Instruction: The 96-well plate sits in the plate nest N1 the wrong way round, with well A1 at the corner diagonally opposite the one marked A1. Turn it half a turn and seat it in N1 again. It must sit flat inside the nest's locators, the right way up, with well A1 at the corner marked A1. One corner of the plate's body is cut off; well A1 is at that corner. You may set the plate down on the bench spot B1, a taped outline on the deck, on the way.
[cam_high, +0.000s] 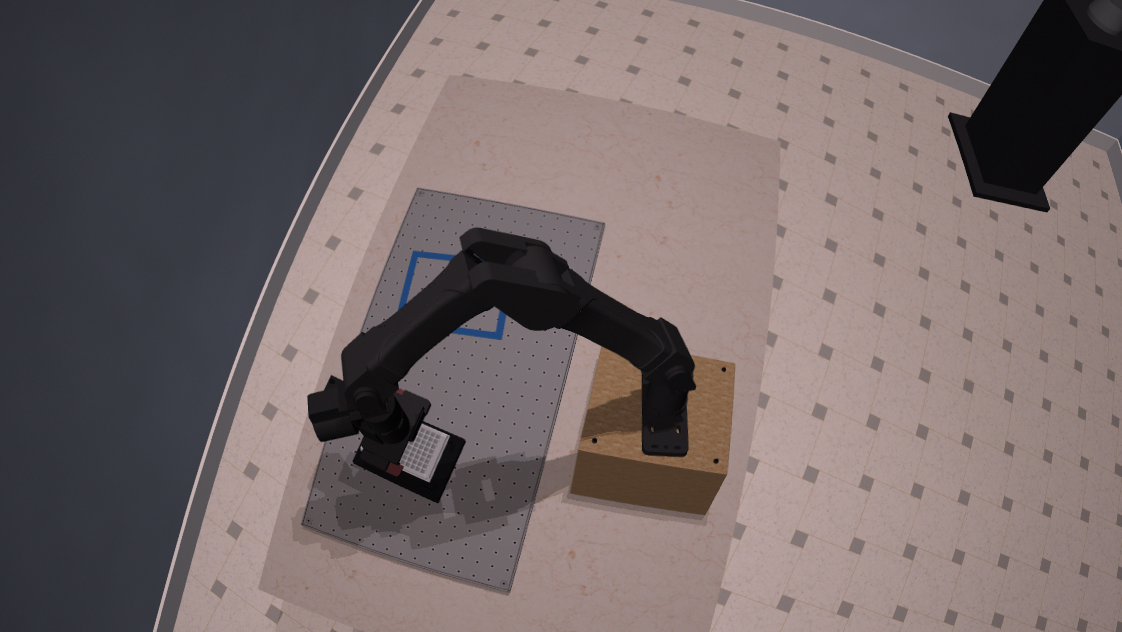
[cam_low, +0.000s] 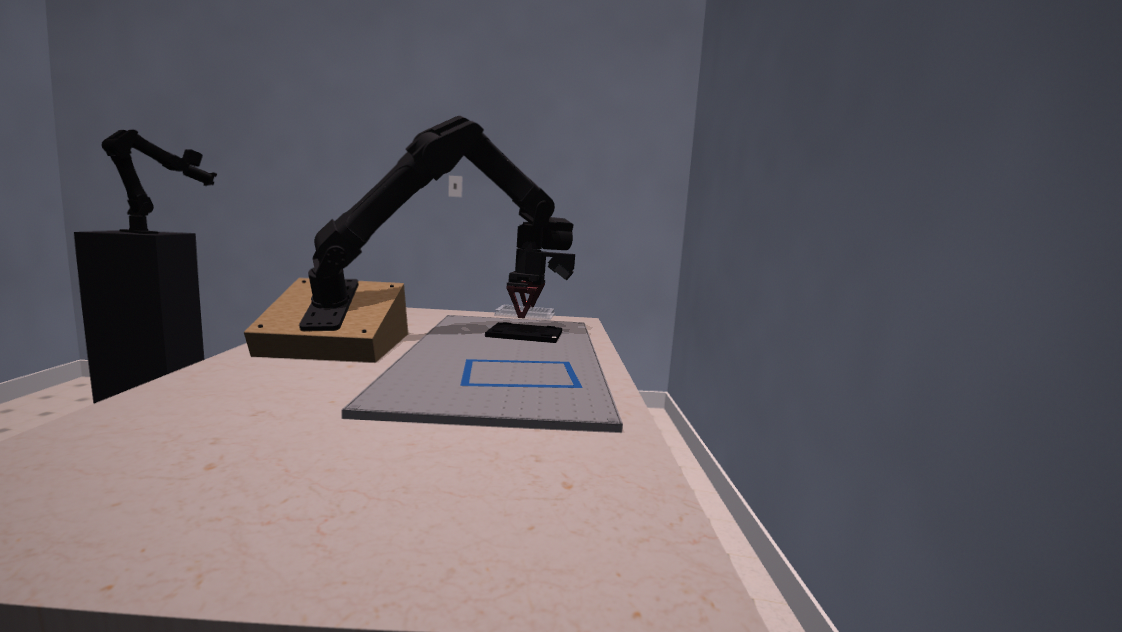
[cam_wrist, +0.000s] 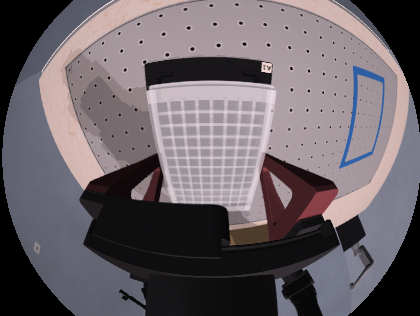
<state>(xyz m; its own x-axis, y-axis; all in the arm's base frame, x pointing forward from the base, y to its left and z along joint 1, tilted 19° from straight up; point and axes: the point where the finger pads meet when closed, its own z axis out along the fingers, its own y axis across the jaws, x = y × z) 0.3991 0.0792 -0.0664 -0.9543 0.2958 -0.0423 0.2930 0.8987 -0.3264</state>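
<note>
Plate (cam_low: 524, 312), the clear 96-well one, is up off the nest N1 (cam_low: 524, 332) now, I see a gap between it and the black nest in the exterior view, plate roughly level and directly above the nest. My pincer (cam_low: 523, 303) is clamped on the plate across its short width, red fingers on either long side in the wrist view, jaws fairly wide because the plate fills them. Wrist view shows the well grid (cam_wrist: 211, 148) running away from the camera, and the nest's far edge with a small white corner label (cam_wrist: 267, 68) peeking out past the plate; I can't read it for sure. From the top the plate (cam_high: 424, 452) covers much of the nest (cam_high: 439, 480), arm (cam_high: 502, 286) arches over the blue taped outline B1 (cam_high: 412, 263), which lies well apart from the nest on the perforated grey deck (cam_high: 502, 439). Arm base sits on a wooden block (cam_high: 710, 463) on the worktop (cam_low: 314, 502). Cut corner of the plate I can't make out.
</note>
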